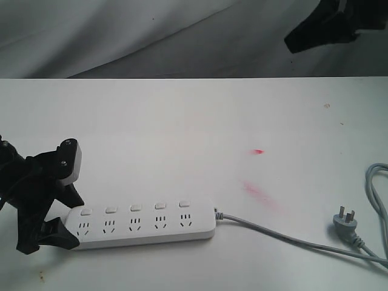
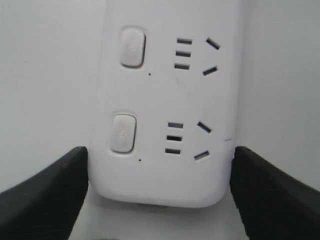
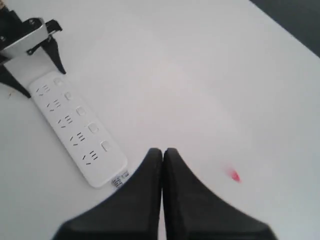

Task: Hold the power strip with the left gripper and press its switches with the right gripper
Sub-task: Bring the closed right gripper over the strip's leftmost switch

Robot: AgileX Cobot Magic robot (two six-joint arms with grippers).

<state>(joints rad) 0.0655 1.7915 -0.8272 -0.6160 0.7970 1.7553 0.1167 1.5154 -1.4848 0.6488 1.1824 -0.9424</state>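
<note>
The white power strip lies along the front of the table, its five switches in a row above the sockets. My left gripper straddles the strip's left end, one black jaw against each long side. In the left wrist view the power strip fills the gap between the jaws, with two switches showing. My right gripper hangs high at the back right, shut and empty. In the right wrist view the right gripper is well above the power strip, apart from it.
The grey cord runs right from the strip to its plug and loops at the right edge. Red smears mark the white table right of the strip. A grey backdrop rises behind the table's far edge.
</note>
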